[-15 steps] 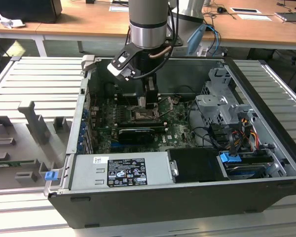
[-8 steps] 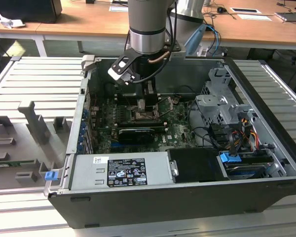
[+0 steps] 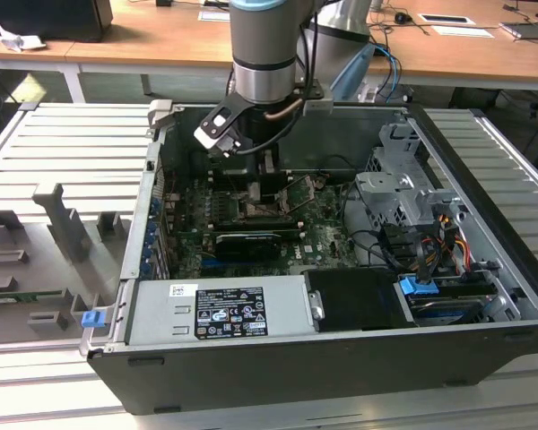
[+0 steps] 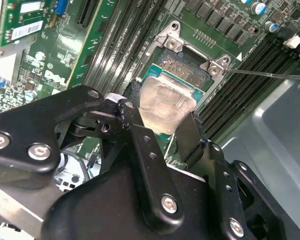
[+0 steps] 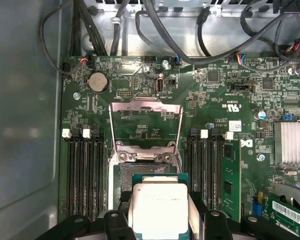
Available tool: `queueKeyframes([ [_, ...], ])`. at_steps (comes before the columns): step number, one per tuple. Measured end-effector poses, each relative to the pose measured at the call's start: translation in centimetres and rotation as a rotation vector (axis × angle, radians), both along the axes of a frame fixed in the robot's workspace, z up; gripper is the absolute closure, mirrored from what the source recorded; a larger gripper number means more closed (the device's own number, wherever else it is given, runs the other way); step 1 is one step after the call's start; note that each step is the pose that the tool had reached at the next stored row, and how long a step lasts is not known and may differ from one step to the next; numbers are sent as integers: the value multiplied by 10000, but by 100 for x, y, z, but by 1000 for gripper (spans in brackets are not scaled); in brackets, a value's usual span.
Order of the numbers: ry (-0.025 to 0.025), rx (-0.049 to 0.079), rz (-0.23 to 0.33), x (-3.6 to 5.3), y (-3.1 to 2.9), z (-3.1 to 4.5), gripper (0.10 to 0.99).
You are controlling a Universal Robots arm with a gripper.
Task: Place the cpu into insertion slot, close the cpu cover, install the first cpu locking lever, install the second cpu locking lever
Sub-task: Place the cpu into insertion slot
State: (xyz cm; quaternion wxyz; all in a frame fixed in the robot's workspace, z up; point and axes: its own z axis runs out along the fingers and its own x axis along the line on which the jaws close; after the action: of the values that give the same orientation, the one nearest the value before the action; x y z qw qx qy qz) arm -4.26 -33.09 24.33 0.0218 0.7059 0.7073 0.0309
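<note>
Cpu [image 5: 159,210] face-up between fingers [image 4: 192,134], over insertion slot [image 5: 140,172]

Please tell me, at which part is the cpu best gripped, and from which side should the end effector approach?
Probably by two opposite thin edges, coming from above its flat metal face. The cpu is a thin square plate, so only its edges offer opposing surfaces. The end effector holds it this way over the insertion slot.

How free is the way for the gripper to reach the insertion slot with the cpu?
Probably yes: the cpu cover stands open, the insertion slot lies bare, and the gripper holds the cpu above it.
</note>
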Motion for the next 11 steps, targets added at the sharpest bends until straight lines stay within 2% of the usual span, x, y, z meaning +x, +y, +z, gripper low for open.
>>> queueKeyframes([
  [4, -1, 11, 144, -7, 17, -40, 557],
  [11, 1, 12, 214, -19, 87, -165, 557],
])
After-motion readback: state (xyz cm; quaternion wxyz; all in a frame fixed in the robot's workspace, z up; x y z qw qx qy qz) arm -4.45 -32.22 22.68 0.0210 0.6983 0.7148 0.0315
